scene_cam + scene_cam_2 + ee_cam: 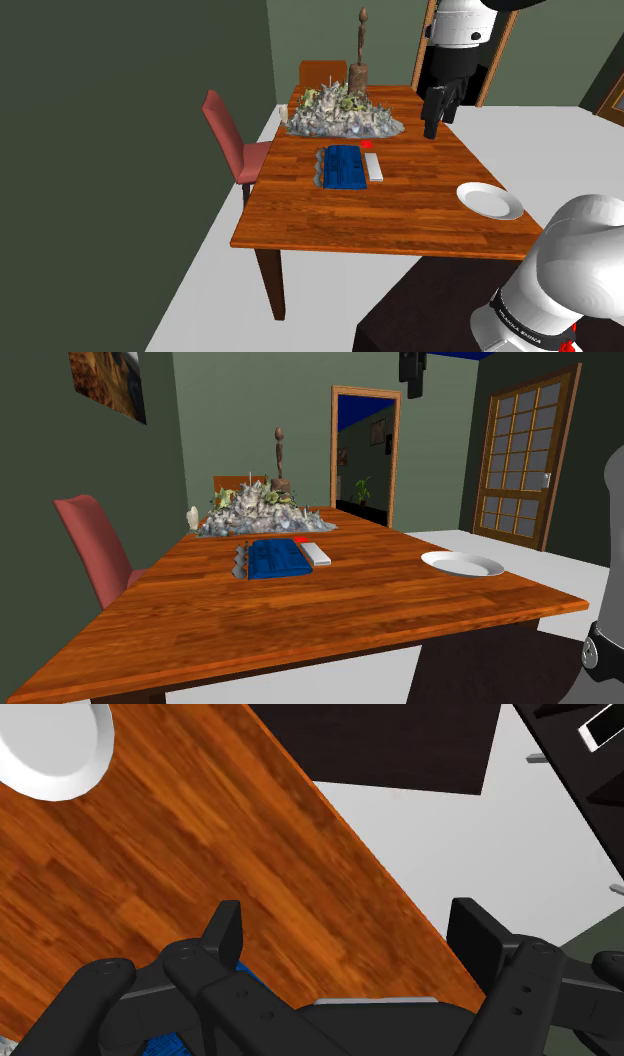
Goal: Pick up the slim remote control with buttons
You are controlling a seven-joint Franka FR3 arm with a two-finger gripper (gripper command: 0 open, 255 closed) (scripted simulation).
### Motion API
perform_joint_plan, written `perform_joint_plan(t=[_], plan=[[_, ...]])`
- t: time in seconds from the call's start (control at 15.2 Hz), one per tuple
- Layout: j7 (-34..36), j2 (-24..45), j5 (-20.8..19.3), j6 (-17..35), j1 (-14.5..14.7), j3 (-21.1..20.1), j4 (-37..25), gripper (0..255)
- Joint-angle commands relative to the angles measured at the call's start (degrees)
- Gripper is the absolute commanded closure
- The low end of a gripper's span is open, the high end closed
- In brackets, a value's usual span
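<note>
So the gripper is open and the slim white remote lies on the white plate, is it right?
No: the shoulder view shows the remote on the table beside the blue object, apart from the plate. The gripper is open.

You're in a home, in its dining room. A long wooden table (400,215) stands in the middle, with a red chair (225,130) drawn up at one side and a brown chair (322,70) at the far end. On the table you have a white plate (490,201), a spiky grey-green centrepiece (340,112) and a slim carved figure (361,45). The green walls (130,150) carry a framed picture (108,380). A wooden door (525,457) with glass panes and a wood-framed doorway (336,452) open off the room, a potted plant (361,487) showing beyond.
</note>
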State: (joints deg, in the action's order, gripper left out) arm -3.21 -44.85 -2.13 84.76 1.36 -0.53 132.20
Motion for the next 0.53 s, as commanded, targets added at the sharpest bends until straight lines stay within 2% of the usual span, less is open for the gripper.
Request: perform_joint_plan(t=[0.0,0.46], plan=[[0.0,0.0,0.0,0.0,0.0,0.0,0.0,0],[4.6,10.9,-0.5,12.4,-3.1,1.2,1.1,0]])
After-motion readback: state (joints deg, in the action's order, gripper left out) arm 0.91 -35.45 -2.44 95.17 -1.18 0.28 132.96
